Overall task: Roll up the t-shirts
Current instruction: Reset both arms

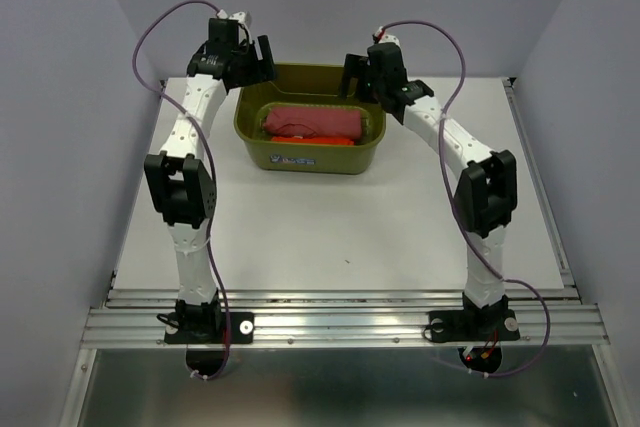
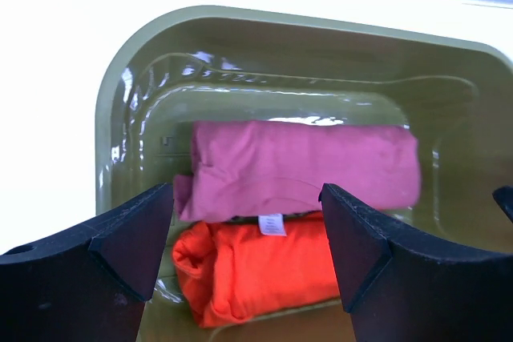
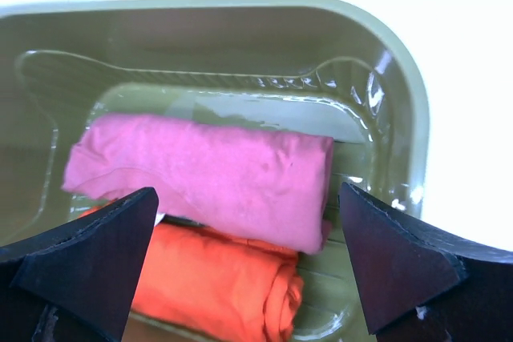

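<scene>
Two rolled t-shirts lie side by side inside the olive-green tub (image 1: 372, 139). The dusty rose roll (image 1: 310, 121) is the far one, and the bright orange-red roll (image 1: 322, 141) lies against its near side. My left gripper (image 1: 262, 59) hovers over the tub's left rim and is open. My right gripper (image 1: 353, 73) hovers over the back right rim, also open. In the left wrist view the rose roll (image 2: 304, 166) and the orange roll (image 2: 256, 274) lie below the empty gripper (image 2: 247, 238). The right wrist view has the rose roll (image 3: 208, 178) and the orange roll (image 3: 216, 286) under the wide gripper (image 3: 248, 254).
The tub stands at the back middle of the white table (image 1: 330, 237), and its rim shows in both wrist views (image 2: 108, 118) (image 3: 410, 94). Grey walls close in the sides and back. A metal rail (image 1: 340, 322) carrying the arm bases runs along the near edge.
</scene>
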Robot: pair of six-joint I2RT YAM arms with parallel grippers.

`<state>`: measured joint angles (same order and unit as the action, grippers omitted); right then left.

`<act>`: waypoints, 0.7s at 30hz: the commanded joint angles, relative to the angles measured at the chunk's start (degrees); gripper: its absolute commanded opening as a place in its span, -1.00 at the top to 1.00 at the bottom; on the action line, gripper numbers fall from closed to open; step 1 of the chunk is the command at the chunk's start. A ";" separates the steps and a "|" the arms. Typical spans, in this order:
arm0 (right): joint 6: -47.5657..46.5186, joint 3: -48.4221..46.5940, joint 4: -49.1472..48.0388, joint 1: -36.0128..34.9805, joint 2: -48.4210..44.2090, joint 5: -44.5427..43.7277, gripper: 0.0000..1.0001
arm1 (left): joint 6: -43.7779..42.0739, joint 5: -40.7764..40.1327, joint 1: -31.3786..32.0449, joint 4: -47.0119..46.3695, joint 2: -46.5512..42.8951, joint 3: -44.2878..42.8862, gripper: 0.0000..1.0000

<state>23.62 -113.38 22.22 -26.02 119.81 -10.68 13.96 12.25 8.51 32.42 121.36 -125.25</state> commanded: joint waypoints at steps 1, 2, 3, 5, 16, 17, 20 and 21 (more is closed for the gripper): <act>-2.17 2.11 -4.46 0.27 -6.95 0.39 -1.00 | 0.46 4.00 -0.25 -4.64 -9.20 2.64 -0.70; -2.17 2.98 -4.46 0.27 -7.65 0.13 -1.00 | 0.55 4.18 -0.25 -4.91 -9.91 3.08 -0.70; -2.17 3.51 -4.46 0.27 -9.14 -1.26 -1.00 | 0.46 4.18 -0.25 -4.74 -10.52 3.43 -0.70; -2.00 5.27 -4.55 0.27 -11.43 -4.07 -1.00 | 0.11 3.92 -0.25 -4.04 -12.46 3.78 -0.70; -1.82 34.15 -7.62 0.27 -35.41 -22.62 -1.00 | 0.37 5.06 -0.25 -10.61 -32.56 26.16 -0.70; -1.73 36.11 -7.63 0.27 -39.26 -23.59 -1.00 | 0.98 5.24 -0.25 -11.41 -33.81 28.37 -0.69; -1.21 42.44 -6.05 0.27 -44.56 -26.14 -1.00 | 1.95 5.68 -0.25 -13.96 -38.47 36.11 -0.69; -0.86 43.67 -5.09 0.27 -46.05 -27.11 -1.00 | 2.21 5.68 -0.25 -14.23 -39.52 37.52 -0.69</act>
<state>22.09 -73.76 17.61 -25.89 79.37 -31.16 14.96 16.56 8.51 22.55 85.76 -93.30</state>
